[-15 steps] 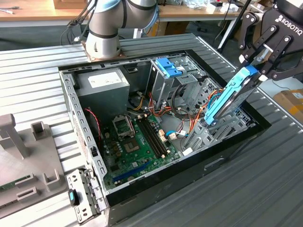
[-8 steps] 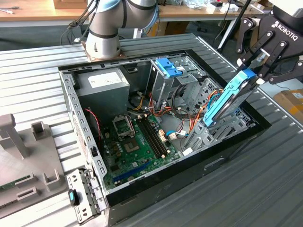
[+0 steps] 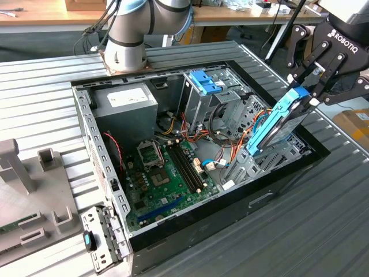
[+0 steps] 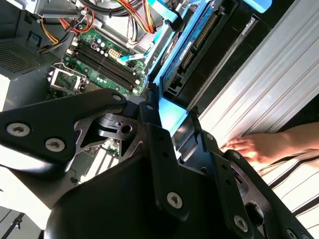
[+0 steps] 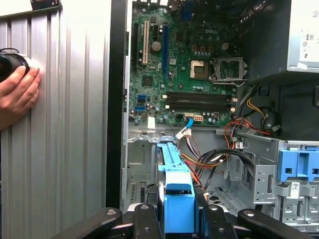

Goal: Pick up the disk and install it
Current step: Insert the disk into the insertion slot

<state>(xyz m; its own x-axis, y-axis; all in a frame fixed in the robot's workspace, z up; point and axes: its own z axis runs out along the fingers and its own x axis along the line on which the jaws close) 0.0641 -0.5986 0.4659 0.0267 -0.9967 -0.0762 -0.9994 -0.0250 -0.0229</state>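
The disk (image 3: 277, 124), a dark drive in a bright blue carrier, stands tilted at the exterior view's right side of the open computer case (image 3: 86, 115). Its lower end sits down among the metal bay brackets there. My gripper (image 3: 307, 92) is shut on the disk's upper end, above the case's edge. In the first wrist view the black fingers (image 5: 143, 219) flank the blue carrier of the disk (image 5: 177, 199), with my gripper (image 5: 178, 221) closed around it. In the second wrist view the disk (image 4: 187, 45) runs away from my gripper (image 4: 172, 127) toward the case.
A motherboard (image 3: 167, 167) lies on the case floor, with a power supply (image 3: 124, 101) behind it. A tall metal cage with a blue clip (image 3: 204, 81) stands beside the disk amid loose cables. A person's hand (image 5: 17, 94) rests on the ribbed table outside the case. A grey fixture (image 3: 29, 190) sits at the exterior view's left.
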